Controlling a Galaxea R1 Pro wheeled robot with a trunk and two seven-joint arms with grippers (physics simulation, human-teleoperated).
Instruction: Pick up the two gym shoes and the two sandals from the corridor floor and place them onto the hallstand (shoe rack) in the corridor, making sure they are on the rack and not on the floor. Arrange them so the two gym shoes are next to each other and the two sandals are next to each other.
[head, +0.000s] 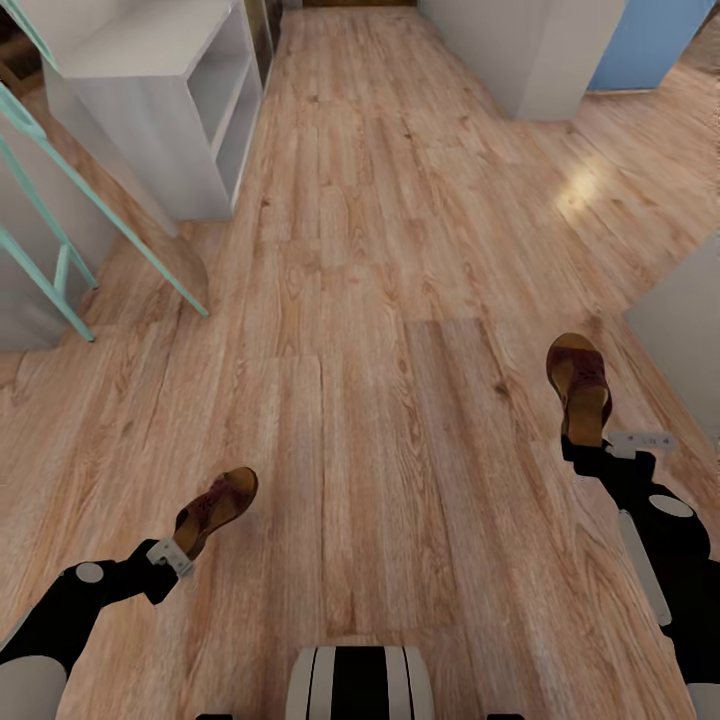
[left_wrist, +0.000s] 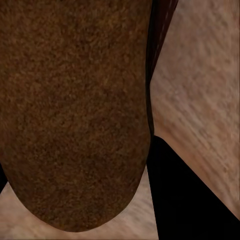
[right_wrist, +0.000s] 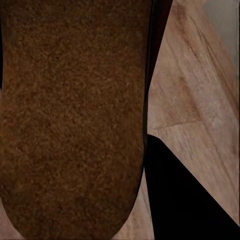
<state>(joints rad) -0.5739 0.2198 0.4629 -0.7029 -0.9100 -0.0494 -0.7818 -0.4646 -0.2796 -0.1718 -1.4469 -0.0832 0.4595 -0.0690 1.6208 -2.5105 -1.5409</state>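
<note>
**A:** Closest to the head camera is the robot's striped base (head: 360, 683), sitting at the near edge. Just beyond it both arms are reaching out, each one carrying a sandal.

**B:** Yep. The left gripper (head: 172, 556) is pinching the left sandal (head: 214, 509) by its heel, toe pointing far and to the right. The right gripper (head: 590, 448) is clamping the right sandal (head: 579, 382) the same way, toe pointing away. Both are hanging over the corridor floor (head: 380, 300), not lying on it as far as I can tell.

**A:** How are they looking?

**B:** Dark brown straps on top, open weave, tan edge showing along the sole. Pretty small.

**A:** Are the wrist cams giving anything extra?

**B:** Kind of. The left wrist view is showing the left sandal's (left_wrist: 75, 110) grainy brown footbed up close, with a dark finger (left_wrist: 190, 200) beside it and planks behind. The right wrist view is doing the same with the right sandal (right_wrist: 75, 115). That cork-like texture isn't visible from the head.

**A:** And the head view?

**B:** It's showing the layout: a light-grey shelf unit (head: 170, 100) far left, a teal frame (head: 60, 220) on the left, and a white block (head: 530, 50) far right.
</note>
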